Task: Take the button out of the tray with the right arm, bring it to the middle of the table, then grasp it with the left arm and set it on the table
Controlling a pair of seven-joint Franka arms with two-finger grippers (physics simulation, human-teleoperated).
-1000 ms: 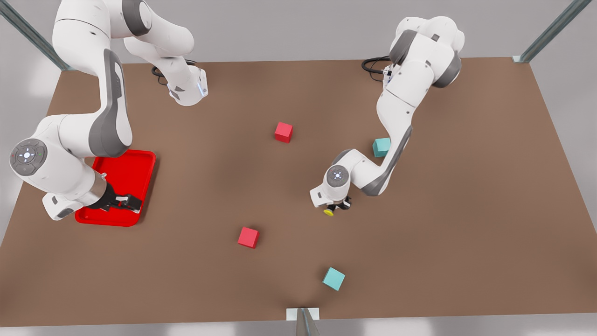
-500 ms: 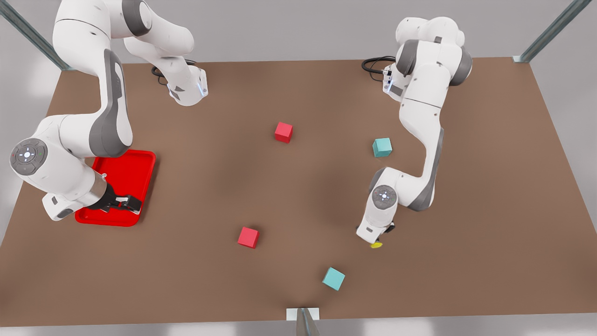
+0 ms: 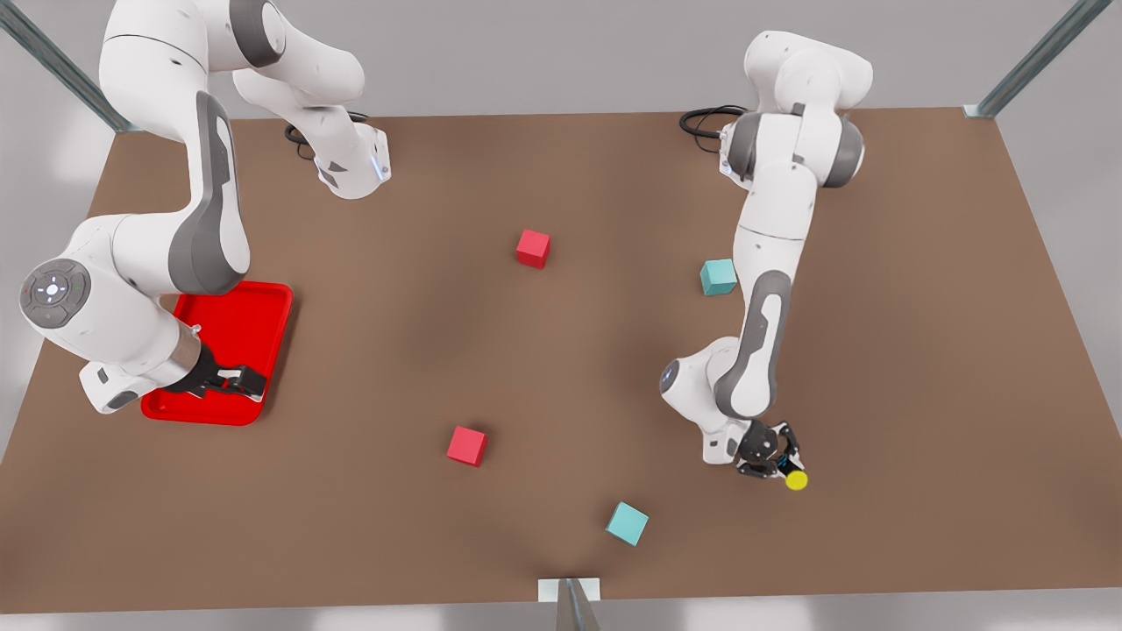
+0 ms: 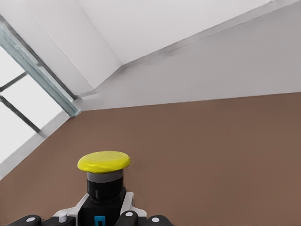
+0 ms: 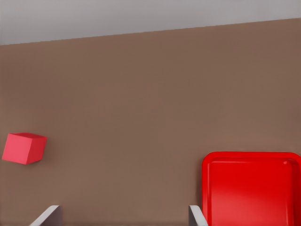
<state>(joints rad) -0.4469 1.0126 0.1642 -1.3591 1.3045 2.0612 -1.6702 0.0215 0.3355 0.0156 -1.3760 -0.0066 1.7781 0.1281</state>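
Note:
The button (image 3: 796,479) has a yellow cap on a black base with a blue fleck. My left gripper (image 3: 771,459) is shut on its base, low over the brown table (image 3: 920,350) at the front view's right, near the front edge. In the left wrist view the button (image 4: 104,162) sticks out past my fingers (image 4: 129,217), its cap pointing away from them. The red tray (image 3: 254,320) lies at the front view's left. My right gripper (image 3: 241,380) hangs open over the tray's near end, where the arm waits. The right wrist view shows the tray (image 5: 254,188) with nothing in the part that shows.
Two red cubes (image 3: 533,248) (image 3: 466,445) and two teal cubes (image 3: 718,277) (image 3: 627,523) stand on the table. The nearer teal cube lies toward the front view's left of the held button. One red cube (image 5: 24,148) appears in the right wrist view. Metal posts stand at the corners.
My left arm has swung the button from near the table's middle toward the front view's right and the near edge, and the wrist has turned. The right arm has stayed still.

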